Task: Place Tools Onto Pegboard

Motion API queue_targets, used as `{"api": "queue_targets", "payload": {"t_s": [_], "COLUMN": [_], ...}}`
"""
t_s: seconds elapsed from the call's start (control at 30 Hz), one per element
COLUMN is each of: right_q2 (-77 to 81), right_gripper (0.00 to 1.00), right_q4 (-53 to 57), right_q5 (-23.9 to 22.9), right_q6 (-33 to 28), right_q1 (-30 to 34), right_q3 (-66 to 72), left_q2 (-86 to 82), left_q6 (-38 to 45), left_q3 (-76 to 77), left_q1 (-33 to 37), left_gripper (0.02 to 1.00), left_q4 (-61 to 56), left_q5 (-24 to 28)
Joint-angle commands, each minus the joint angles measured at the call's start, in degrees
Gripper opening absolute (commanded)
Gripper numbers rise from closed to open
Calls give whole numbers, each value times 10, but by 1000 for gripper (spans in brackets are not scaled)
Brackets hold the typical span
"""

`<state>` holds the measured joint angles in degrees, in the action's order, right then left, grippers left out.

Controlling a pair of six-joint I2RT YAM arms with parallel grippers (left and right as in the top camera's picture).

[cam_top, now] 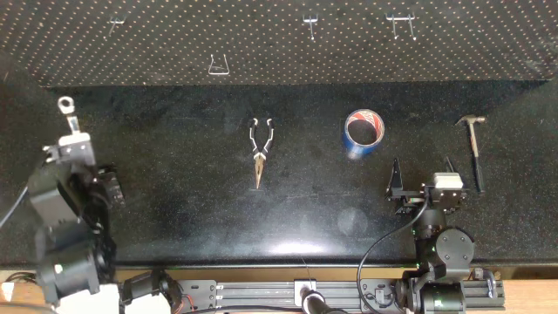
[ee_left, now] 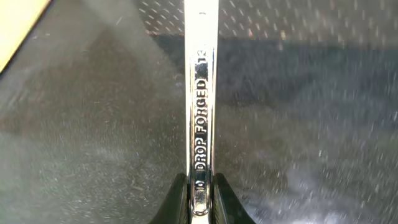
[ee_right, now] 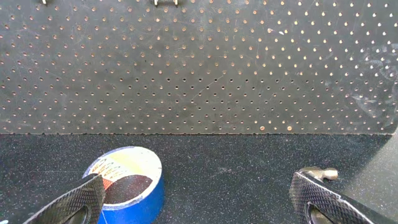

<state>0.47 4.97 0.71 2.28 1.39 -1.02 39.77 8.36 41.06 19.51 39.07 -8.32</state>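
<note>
Wrench gripped, nothing hung yet.
From above, my left hand (cam_top: 77, 144) clenches a shiny steel wrench (cam_top: 68, 112) at the left end of the dark bench (cam_top: 174, 209). The hooks (cam_top: 309, 22) on the black perforated pegboard (cam_top: 261, 39) are bare, and silver needle-nose pliers (cam_top: 261, 153), a blue tape roll (cam_top: 364, 131) and a dark-handled hammer (cam_top: 473, 144) lie on the bench, so I judge all four tools remain. My left wrist view adds the pinch on the wrench's shank. My right wrist view shows my right hand (ee_right: 199, 199) spread open and empty, facing the tape and hammer head.
</note>
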Motion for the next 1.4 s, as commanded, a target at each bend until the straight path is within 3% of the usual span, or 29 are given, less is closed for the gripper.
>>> {"api": "queue_targets", "payload": {"t_s": [0.03, 0.17, 0.27, 0.83, 1.4], "right_q2": [-4, -4, -4, -4, -4], "right_gripper": [974, 976, 976, 976, 974], "right_q4": [1, 1, 1, 1, 1], "right_q5": [-3, -3, -3, -3, -3], "right_q6": [-4, -4, -4, -4, -4], "right_q1": [-3, -3, -3, -3, -3], "right_q3": [3, 3, 3, 3, 3], "left_q2": [-23, 25, 98, 282, 326], "left_q6": [-89, -88, -88, -101, -112], "left_q3": [-3, -3, -3, -2, -2], "left_q1": [-3, -88, -126, -128, -128], "left_gripper": [29, 27, 29, 29, 29], "left_q4": [-40, -86, -192, -388, -432], "left_q5": [2, 10, 14, 15, 32]}}
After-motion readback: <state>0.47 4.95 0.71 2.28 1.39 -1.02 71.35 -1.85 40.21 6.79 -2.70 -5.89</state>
